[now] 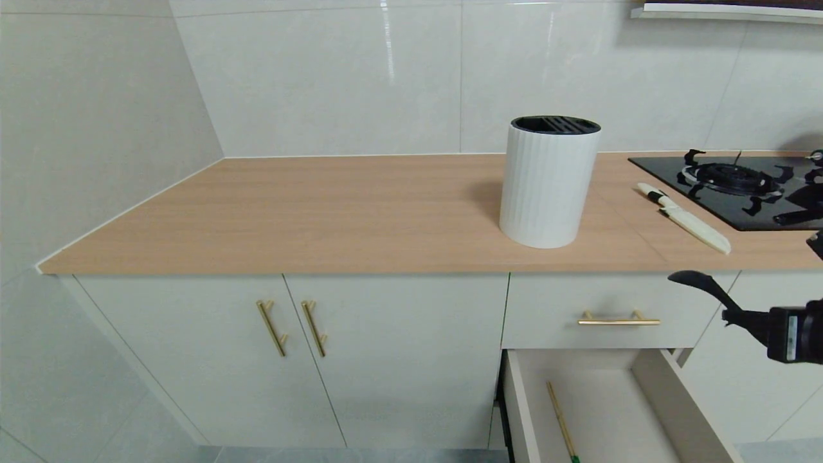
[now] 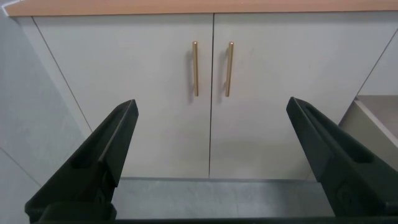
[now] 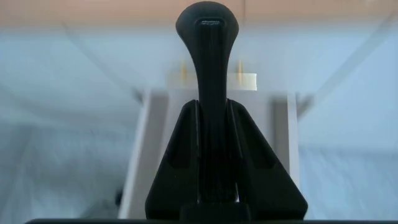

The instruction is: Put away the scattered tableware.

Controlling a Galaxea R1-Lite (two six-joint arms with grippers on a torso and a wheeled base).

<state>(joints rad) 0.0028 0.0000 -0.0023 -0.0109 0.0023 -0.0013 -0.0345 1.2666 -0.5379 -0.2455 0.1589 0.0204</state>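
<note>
**Spoon in right claw over the open drawer**

Nearest, the left claw [image 2: 211,109] is hanging low in front of the double cabinet doors [image 2: 155,130], its fingers spread wide and gripping nothing. To the right, the bottom drawer [image 1: 517,399] is standing pulled out, and a wooden chopstick [image 1: 560,418] with a green tip is lying lengthwise on its floor. The right claw [image 1: 739,315] is hovering above the drawer's right side, in front of the shut upper drawer, and is clenching a black spoon [image 1: 694,280] whose bowl is pointing left. Farther back on the tabletop [image 1: 321,212], a white ribbed knife block [image 1: 546,186] is standing upright. Right of it, a pale knife [image 1: 685,218] is lying flat, just beside the black gas hob [image 1: 733,180] at the far right.
</note>
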